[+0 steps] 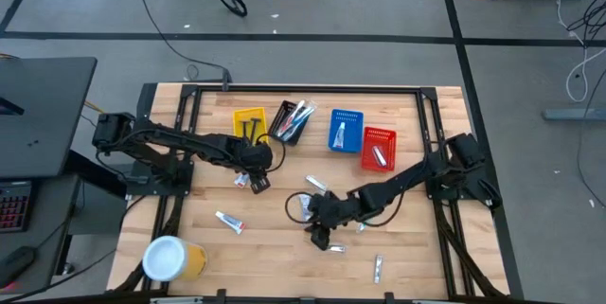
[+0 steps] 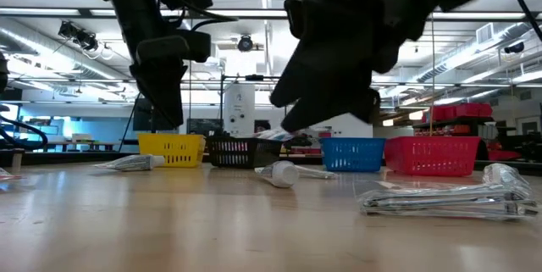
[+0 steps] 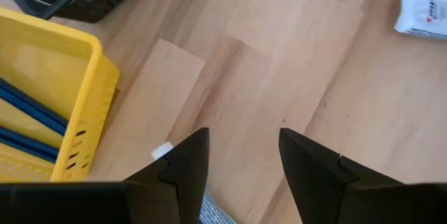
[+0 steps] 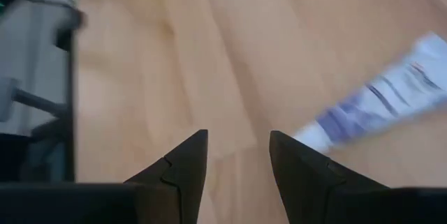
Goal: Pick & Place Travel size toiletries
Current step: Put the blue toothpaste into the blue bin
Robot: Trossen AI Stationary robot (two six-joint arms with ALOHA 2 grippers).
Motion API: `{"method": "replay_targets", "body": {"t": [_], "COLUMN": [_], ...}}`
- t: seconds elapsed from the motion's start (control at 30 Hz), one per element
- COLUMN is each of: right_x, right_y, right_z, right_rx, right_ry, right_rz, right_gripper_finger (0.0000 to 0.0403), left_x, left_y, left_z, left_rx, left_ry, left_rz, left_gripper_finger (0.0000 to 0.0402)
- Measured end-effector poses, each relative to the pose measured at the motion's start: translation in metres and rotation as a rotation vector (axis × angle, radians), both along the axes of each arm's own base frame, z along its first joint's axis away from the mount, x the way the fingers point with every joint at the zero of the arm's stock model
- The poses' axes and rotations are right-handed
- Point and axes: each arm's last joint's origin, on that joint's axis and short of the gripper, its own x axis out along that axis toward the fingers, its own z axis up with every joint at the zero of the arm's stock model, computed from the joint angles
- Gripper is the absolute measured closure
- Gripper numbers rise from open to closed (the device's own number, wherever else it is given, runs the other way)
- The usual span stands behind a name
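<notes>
Inside, yellow basket (image 1: 249, 120) blue razors (image 3: 28, 123), red basket (image 1: 378, 148) sachet (image 1: 378, 155)

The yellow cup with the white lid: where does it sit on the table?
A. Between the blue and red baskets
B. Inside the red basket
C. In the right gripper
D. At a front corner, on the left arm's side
D: the high view shows the cup at that corner, far from the baskets.

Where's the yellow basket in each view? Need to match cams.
High view: yellow basket at the table's far side, leftmost of the four baskets, beside the black basket.
Low view: yellow basket left of centre in the background row.
Left wrist view: fills the left edge, dark items inside.
Right wrist view: not in it.
Shared landmark: the black basket next to it.
</notes>
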Motion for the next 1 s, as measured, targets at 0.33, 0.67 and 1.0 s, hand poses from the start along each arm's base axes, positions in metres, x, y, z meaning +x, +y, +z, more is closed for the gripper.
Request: {"method": "replay_targets", "body": {"t": [0.33, 0.67, 1.0], "right_x": [0.013, 0.017, 0.02], "right_y": [-0.011, -0.013, -0.026], "right_z": [0.018, -0.016, -0.023], "right_rx": [0.173, 0.291, 0.273], "right_ry": [0.136, 0.289, 0.304], "right_rz": [-0.307, -0.413, -0.46], "right_gripper_finger": [0.0238, 0.0238, 0.0238], "left_x": [0.0, 0.0, 0.0], "left_y": [-0.008, -0.011, -0.01], "left_z": [0.0, 0.0, 0.0], "left_rx": [0.001, 0.029, 0.062], "left_ry": [0.001, 0.0, 0.003], "left_rz": [-0.031, -0.042, -0.048], "left_gripper_finger": [0.0219, 0.0219, 0.0219]}}
